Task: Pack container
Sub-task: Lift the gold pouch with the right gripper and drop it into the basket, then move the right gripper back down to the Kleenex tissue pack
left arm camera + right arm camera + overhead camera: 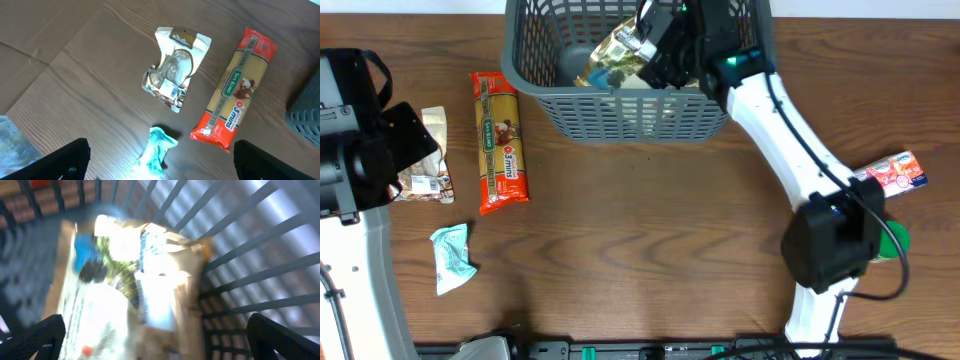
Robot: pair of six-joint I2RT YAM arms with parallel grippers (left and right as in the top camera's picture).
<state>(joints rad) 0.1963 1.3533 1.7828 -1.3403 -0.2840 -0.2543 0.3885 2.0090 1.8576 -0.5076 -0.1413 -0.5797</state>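
The container (620, 105) is a dark grey slotted basket at the table's far middle; its wall also shows in the right wrist view (250, 255). My right gripper (655, 45) is inside it. Its fingers (160, 337) are spread wide open above a beige and green snack packet (125, 280) that lies in the basket (612, 62). My left gripper (160, 162) is open and empty, held above the table over a crumpled teal packet (157, 150). A red spaghetti packet (500, 145) and a beige pouch (425, 160) lie left of the basket.
The spaghetti packet (235, 90) and the beige pouch (172, 70) lie ahead of the left gripper, and a basket corner (305, 120) is at the right. The teal packet (450, 258) is at the front left. A red and white packet (890, 172) and a green object (892, 242) lie at the right.
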